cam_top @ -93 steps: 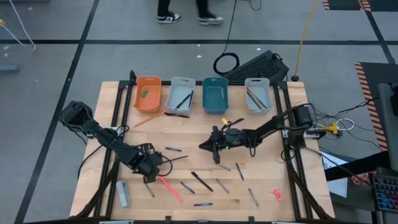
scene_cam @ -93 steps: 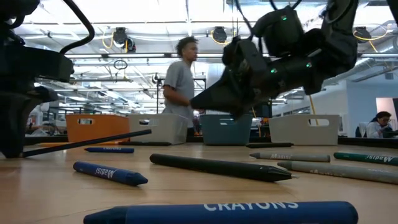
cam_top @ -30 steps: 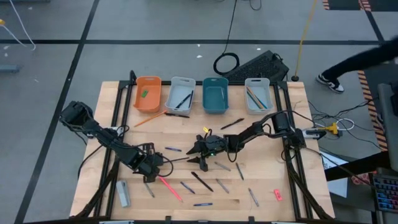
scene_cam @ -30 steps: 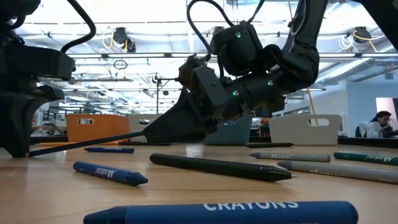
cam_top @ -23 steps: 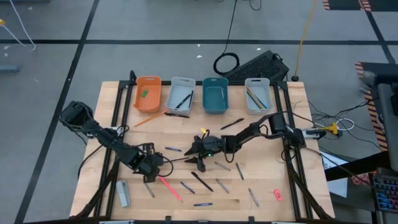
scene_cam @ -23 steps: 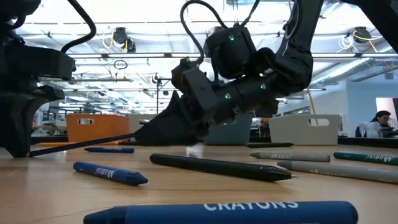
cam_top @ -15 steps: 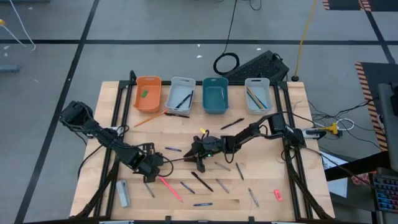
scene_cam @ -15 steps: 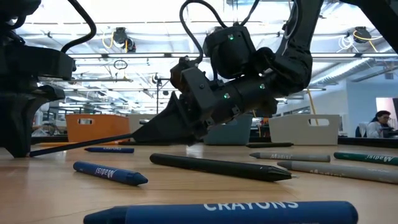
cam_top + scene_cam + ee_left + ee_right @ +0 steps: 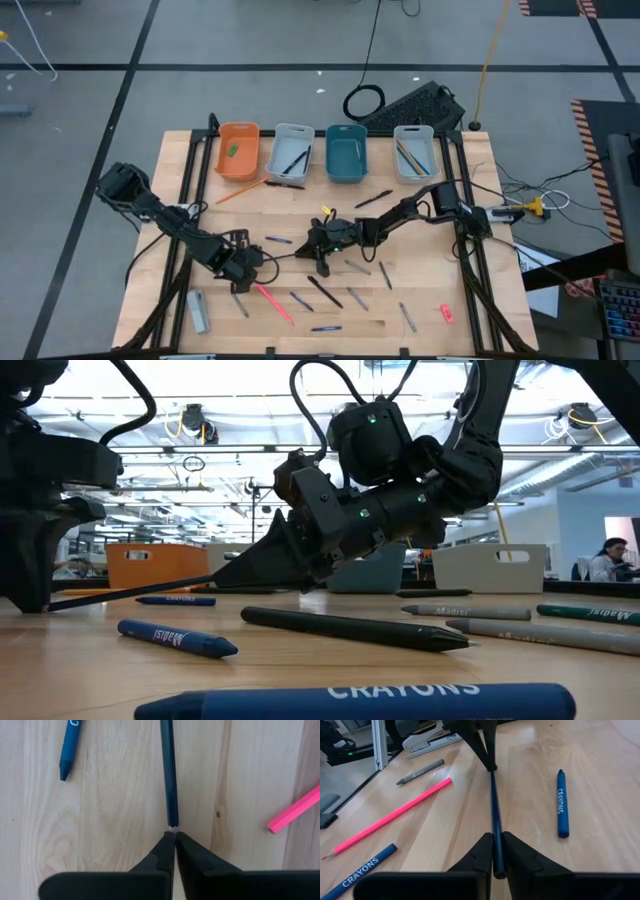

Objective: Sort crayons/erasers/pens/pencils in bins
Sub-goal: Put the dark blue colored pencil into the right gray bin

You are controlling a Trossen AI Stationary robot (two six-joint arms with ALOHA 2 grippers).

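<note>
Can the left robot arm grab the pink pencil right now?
Probably not yet: the left gripper sits shut at the tip of the dark pencil. The pink pencil lies close beside it, uncovered, once that gripper lets go.

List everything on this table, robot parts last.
Plastic bins: four; orange, grey-white, teal, grey-white; far edge of wooden table.
Green eraser block: one; inside orange bin.
Pink-red eraser block: one; near right part of the table.
Dark blue pencil: one; held between both pincers.
Pink pencil: one; beside left pincer.
Blue crayons: at least three; scattered.
Black pens: at least three; scattered.
Grey stapler: one; near left corner.
Left pincer: shut on the pencil's tip.
Right pincer: shut on the pencil's other end.
</note>
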